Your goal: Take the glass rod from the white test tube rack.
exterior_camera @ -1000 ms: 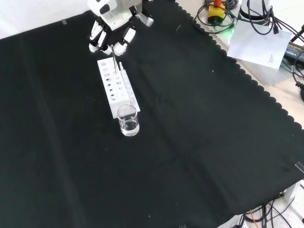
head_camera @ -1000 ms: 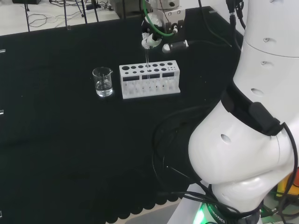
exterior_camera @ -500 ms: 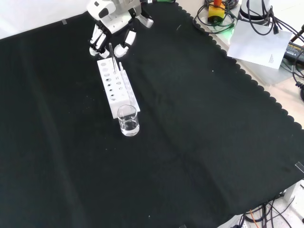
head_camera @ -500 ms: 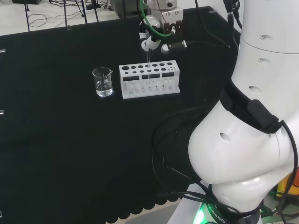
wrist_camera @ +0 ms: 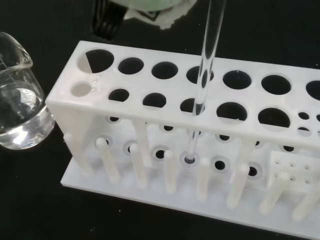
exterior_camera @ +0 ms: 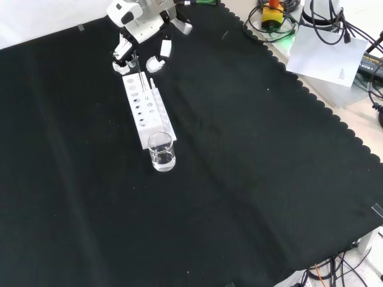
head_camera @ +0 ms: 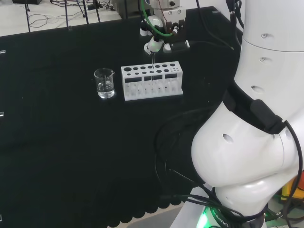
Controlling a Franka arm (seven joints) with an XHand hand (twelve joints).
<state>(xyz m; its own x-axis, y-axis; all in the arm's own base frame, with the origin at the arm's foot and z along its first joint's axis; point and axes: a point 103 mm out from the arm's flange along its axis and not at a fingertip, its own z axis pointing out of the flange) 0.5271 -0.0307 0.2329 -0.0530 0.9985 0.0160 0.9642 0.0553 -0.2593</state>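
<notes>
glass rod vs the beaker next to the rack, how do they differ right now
The glass rod is a thin straight stick; the beaker is a short wide cup. The rod stands upright through a hole in the white test tube rack, its top between the hand's open fingers; the beaker stands on the black cloth beside the rack, untouched. The beaker holds clear liquid; the rod holds nothing. Both are clear glass.

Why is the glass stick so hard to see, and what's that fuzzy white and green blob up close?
In the head view the glass rod is clear and thin, so it nearly vanishes against the black cloth. In the wrist view it shows well, catching light over the white rack. The blob there is part of the hand, too close to the camera to look sharp.
</notes>
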